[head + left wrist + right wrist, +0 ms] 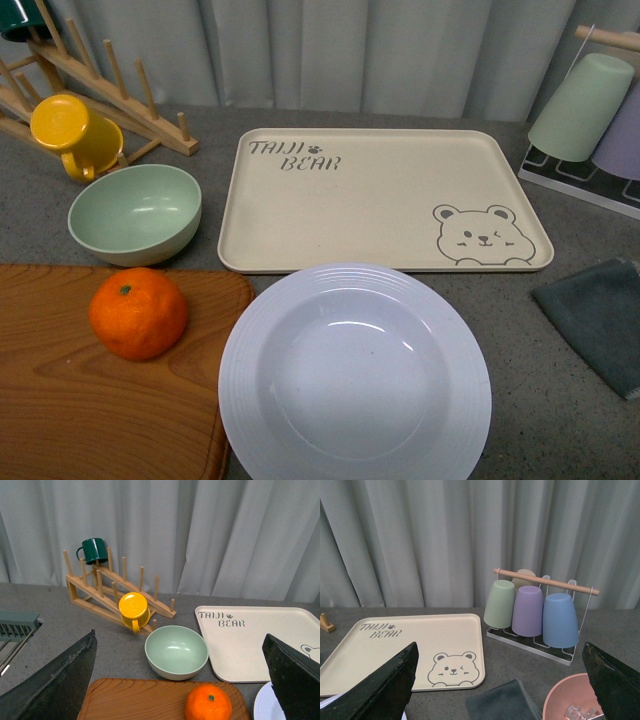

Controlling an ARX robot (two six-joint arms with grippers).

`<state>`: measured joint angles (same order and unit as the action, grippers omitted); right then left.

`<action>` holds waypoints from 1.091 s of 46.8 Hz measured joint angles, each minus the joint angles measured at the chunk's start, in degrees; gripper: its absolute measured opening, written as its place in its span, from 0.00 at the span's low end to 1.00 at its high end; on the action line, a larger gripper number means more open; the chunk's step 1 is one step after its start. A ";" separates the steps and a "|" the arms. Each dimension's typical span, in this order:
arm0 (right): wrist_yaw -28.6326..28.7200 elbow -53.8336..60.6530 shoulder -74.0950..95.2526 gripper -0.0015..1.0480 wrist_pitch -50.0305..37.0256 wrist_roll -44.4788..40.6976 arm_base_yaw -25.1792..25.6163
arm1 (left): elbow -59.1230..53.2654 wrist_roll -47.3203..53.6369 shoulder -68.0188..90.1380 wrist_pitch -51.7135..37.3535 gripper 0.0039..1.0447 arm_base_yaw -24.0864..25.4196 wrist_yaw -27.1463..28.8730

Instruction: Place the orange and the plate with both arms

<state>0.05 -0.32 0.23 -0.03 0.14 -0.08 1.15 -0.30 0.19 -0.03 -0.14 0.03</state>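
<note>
The orange (138, 313) rests on a wooden cutting board (60, 400) at the front left. Just right of it, the white ridged plate (250, 400) lies on the grey tabletop at the front centre. No arm shows in the front view. In the left wrist view my left gripper (179, 634) is open and held above the table, with the orange (208, 703) low between its dark fingers (60, 680) and the plate's edge (262, 707) beside it. My right gripper (500, 645) is open too, empty, hovering over the table's right side.
A beige bear tray (385, 200) lies behind the plate. A pale green bowl (135, 213), a yellow mug (75, 133) and a wooden rack (110, 85) stand at the back left. Cups on a wire rack (585, 110) and a dark cloth (595, 315) are at the right, with a pink bowl (570, 700) nearby.
</note>
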 joint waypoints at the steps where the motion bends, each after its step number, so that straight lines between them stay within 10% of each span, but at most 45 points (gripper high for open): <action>1: 0.00 0.00 0.00 0.91 0.00 0.00 0.00 | 0.00 0.00 0.00 0.00 0.94 0.00 0.00; 51: 0.00 0.00 0.00 0.91 0.00 0.00 0.00 | 0.00 0.00 0.00 0.00 0.94 0.00 0.00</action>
<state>0.05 -0.32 0.23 -0.03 0.14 -0.08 1.15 -0.30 0.19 -0.03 -0.14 0.03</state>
